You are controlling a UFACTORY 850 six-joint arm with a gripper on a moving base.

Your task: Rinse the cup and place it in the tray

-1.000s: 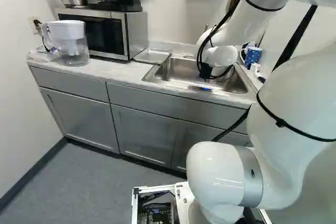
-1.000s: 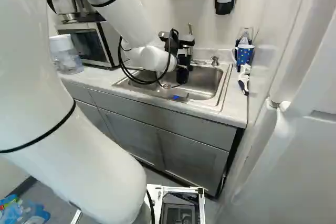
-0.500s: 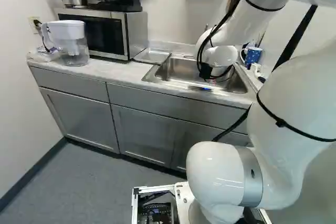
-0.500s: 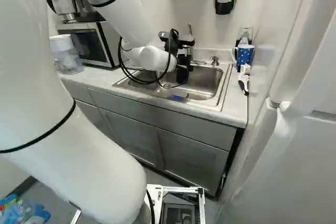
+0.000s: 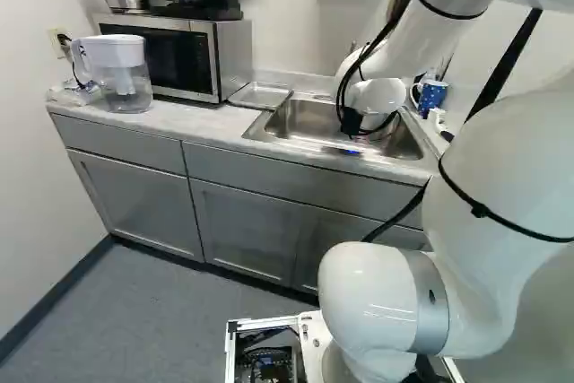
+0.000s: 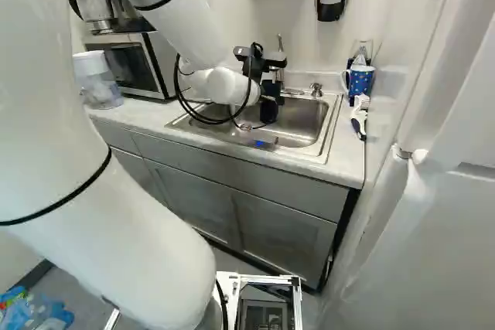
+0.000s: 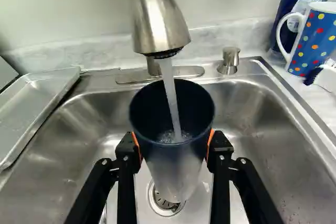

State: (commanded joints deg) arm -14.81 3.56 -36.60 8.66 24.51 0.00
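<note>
Left base view: arm reached over sink; tray lay on counter beside it, handy for later set-down.
Right base view: arm's end hung over sink; grip couldn't be judged there.
Wrist view: gripper clasped cup from both sides, mouth up to catch water stream from faucet, drain below for spill. Emptying likely came next.

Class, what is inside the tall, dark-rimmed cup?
Inside the tall, dark-rimmed cup, a narrow stream of water falls into bubbly water. The cup's inner bottom cannot be made out: the bubbly water covers it.
</note>
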